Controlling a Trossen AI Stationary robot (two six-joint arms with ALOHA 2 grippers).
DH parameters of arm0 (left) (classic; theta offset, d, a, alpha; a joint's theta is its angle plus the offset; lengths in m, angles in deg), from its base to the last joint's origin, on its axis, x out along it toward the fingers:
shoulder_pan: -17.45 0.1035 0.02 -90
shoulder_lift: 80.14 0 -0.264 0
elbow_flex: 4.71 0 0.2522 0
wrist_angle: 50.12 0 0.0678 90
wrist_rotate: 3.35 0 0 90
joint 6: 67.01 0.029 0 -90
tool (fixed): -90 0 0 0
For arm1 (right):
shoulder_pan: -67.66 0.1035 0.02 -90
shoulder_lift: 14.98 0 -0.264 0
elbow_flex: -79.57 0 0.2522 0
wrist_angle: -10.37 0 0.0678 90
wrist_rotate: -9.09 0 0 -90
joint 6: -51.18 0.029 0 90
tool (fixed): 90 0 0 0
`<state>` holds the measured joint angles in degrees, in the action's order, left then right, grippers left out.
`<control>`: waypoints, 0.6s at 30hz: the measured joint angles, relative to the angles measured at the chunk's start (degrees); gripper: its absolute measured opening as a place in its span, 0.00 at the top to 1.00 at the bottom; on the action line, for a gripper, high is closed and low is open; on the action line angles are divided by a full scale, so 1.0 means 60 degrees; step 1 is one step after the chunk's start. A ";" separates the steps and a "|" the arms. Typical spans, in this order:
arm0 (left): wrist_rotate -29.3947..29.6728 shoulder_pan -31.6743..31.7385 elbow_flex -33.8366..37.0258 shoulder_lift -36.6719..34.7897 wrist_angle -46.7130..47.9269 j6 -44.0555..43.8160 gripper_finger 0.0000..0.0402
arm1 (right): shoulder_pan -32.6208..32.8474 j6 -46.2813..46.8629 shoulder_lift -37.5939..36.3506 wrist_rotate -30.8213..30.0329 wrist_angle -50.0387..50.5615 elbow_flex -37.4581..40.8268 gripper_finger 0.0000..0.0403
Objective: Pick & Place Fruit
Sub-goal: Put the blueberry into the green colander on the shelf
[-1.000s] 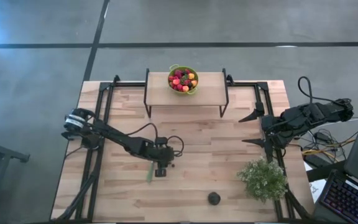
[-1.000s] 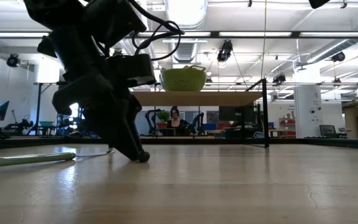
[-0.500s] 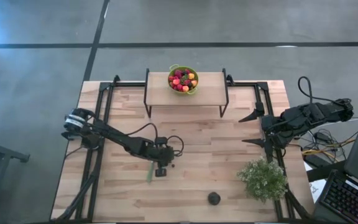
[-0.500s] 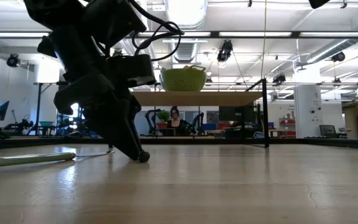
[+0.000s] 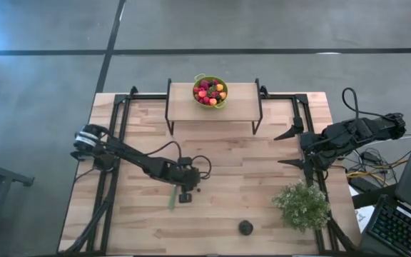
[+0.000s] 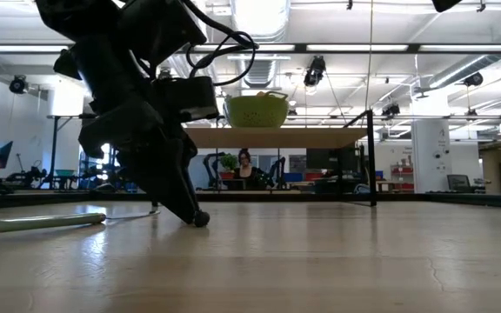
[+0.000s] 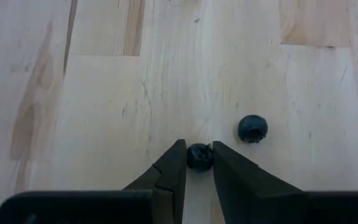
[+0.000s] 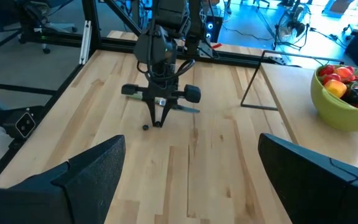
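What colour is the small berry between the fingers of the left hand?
The small berry is dark blue-black, like the loose berry beside it. The left wrist view shows it best.

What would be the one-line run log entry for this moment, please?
left tool: shut on dark berry at table | second dark berry: loose beside | right tool: open, waiting at table's right edge

The dark left arm's two-finger gripper (image 7: 199, 163) points down at the wooden table (image 5: 262, 164), fingers pinched on a small dark berry (image 7: 199, 155). The dark right arm's gripper (image 8: 188, 177), fingers spread wide, waits at the table's right edge.
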<state>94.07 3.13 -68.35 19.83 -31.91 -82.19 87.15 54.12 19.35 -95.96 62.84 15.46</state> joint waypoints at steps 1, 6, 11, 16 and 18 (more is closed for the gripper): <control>-0.0001 0.0000 -0.0042 0.0007 0.0018 0.0000 0.82 | -0.0004 0.0000 0.0000 -0.0002 -0.0002 0.0002 0.10; -0.0051 0.0000 -0.0371 0.0039 -0.0009 0.0007 0.82 | -0.0004 0.0000 0.0000 0.0000 0.0001 0.0000 0.10; -0.0047 0.0000 -0.0716 0.0039 -0.0050 0.0052 0.82 | -0.0004 0.0000 0.0000 0.0000 -0.0002 0.0003 0.10; -0.0036 0.0013 -0.1111 0.0032 -0.0067 0.0117 0.82 | -0.0002 0.0000 0.0000 0.0000 -0.0002 0.0000 0.10; -0.0033 0.0044 -0.1295 0.0028 -0.0074 0.0120 0.82 | -0.0004 0.0000 0.0000 0.0000 -0.0002 0.0000 0.10</control>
<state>93.87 3.39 -76.12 20.00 -32.36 -81.47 87.13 54.12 19.35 -95.96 62.83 15.46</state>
